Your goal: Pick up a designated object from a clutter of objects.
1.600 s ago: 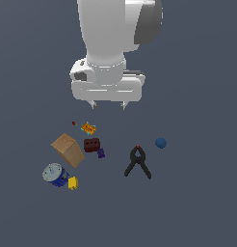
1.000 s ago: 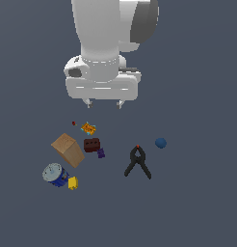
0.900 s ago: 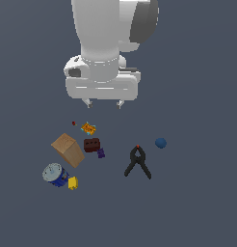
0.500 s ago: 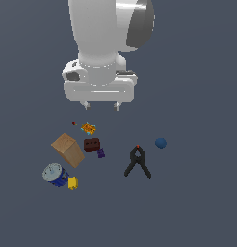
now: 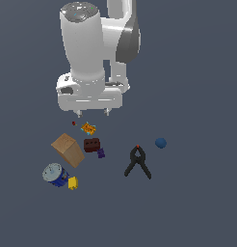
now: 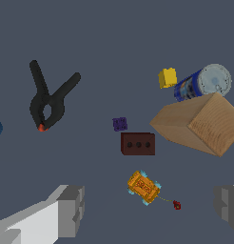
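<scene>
The designated object (image 5: 88, 129) is a tiny flat orange piece with cyan spots, lying at the clutter's far edge; in the wrist view the designated object (image 6: 144, 187) has a thin cord ending in a red bead (image 6: 177, 205). My gripper (image 5: 93, 113) hovers well above and short of it, open, nothing between the fingers (image 6: 71, 210). In the wrist view the gripper (image 6: 150, 209) is spread wide, and the piece shows between its fingers. The clutter spreads out beyond: a dark red block (image 5: 92, 144), a tan box (image 5: 68, 149) and a blue can (image 5: 55, 174).
A yellow cube (image 5: 72, 183) sits by the can, a purple bit (image 5: 101, 153) beside the red block. A black clamp (image 5: 138, 162) and a blue ball (image 5: 161, 143) lie toward the exterior view's right. The floor is plain dark grey.
The arm has shifted toward the exterior view's left and slightly lower, bringing the open fingers closer to the orange piece. No object has moved.
</scene>
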You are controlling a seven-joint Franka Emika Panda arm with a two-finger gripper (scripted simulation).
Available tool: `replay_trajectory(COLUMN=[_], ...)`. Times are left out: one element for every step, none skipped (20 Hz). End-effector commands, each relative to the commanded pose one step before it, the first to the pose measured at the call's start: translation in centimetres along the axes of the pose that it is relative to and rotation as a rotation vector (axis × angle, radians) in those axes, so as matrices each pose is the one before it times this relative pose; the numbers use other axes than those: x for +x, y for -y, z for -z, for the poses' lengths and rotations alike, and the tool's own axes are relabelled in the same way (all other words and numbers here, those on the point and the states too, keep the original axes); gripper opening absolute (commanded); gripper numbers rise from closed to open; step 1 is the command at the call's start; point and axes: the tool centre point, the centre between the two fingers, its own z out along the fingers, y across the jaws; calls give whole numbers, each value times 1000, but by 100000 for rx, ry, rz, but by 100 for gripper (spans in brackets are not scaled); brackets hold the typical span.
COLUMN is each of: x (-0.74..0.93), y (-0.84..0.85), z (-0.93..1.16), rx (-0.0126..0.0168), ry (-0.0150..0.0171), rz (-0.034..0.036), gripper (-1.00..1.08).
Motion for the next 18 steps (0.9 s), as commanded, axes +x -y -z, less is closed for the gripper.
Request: replay_trajectory(x=[-600,-287,-304,-320,-334,-348,-360,-372,-382,-391,-399,-405,-411,-415,-418,-420,-420,-420], y=[-1073,-414,-395,-373,-352,-331,-308,-285,-262,-239,-215,-191,-167,-142,-118,-94,-70,-46], z=[-1521,-642,-640,-637,-634,-631,-627,-623,-618,-614,-609,-603,-597,-591,-585,-578,-571,-563], rx=[-739,-253,-220,-188,-157,-126,-96,-67,-38,-11,15,40,64,86,107,126,143,158], ry=[666,269,266,261,254,244,233,219,204,187,168,147,124,100,75,47,19,-11], rz=[4994,2161,2173,2186,2197,2208,2219,2229,2240,2248,2257,2265,2273,2280,2288,2293,2300,2305], gripper=[100,100,100,100,100,100,100,100,100,100,100,100,100,100,100,100,100,100])
